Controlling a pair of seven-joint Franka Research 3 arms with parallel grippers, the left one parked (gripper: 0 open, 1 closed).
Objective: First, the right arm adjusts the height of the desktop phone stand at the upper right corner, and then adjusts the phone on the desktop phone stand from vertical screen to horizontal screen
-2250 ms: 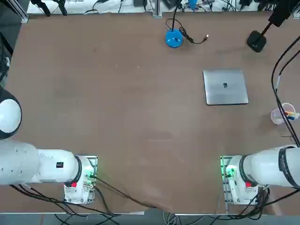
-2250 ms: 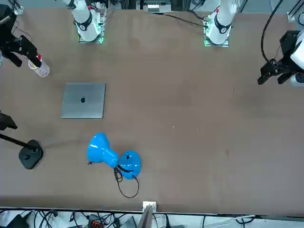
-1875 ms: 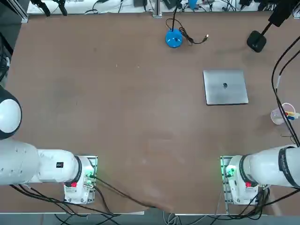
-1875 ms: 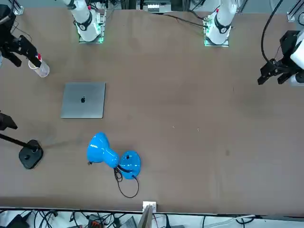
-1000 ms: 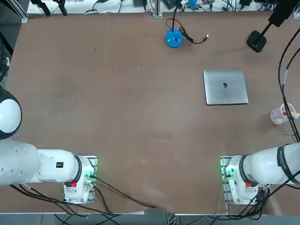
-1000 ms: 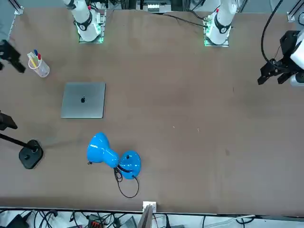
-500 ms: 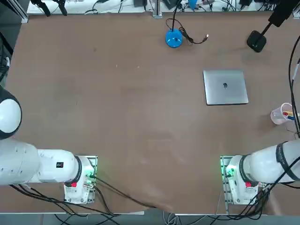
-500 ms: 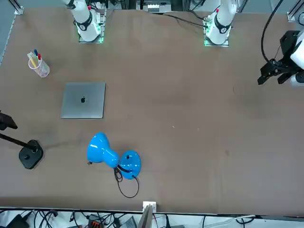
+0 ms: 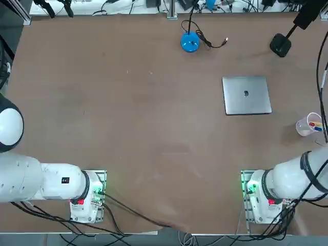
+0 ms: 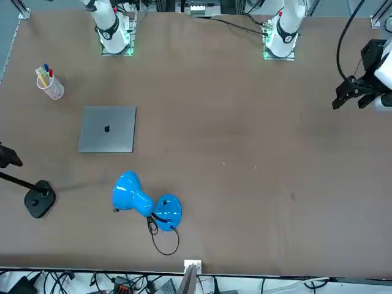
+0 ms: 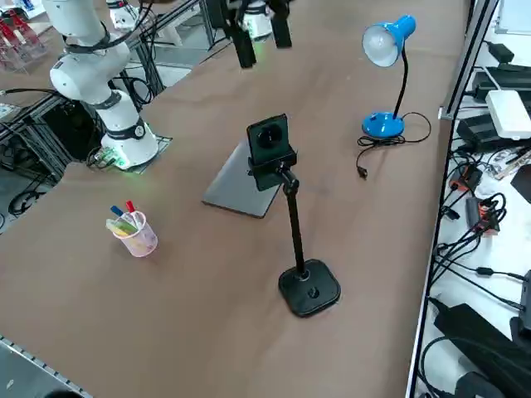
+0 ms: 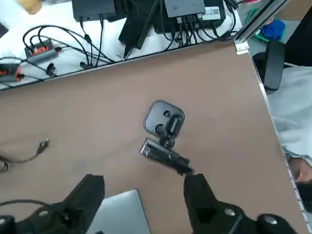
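The right gripper's black fingers (image 12: 145, 196) stood wide apart, holding nothing. The slim black rectangular phone (image 11: 268, 149) sat upright in the clamp of the black metal-looking desktop stand (image 11: 309, 288), at about one o'clock from the silver laptop (image 9: 247, 96). An off-centre approach might have let one finger knock the clamp, tipping the stand; uneven pressure on the head could have worked the phone loose.
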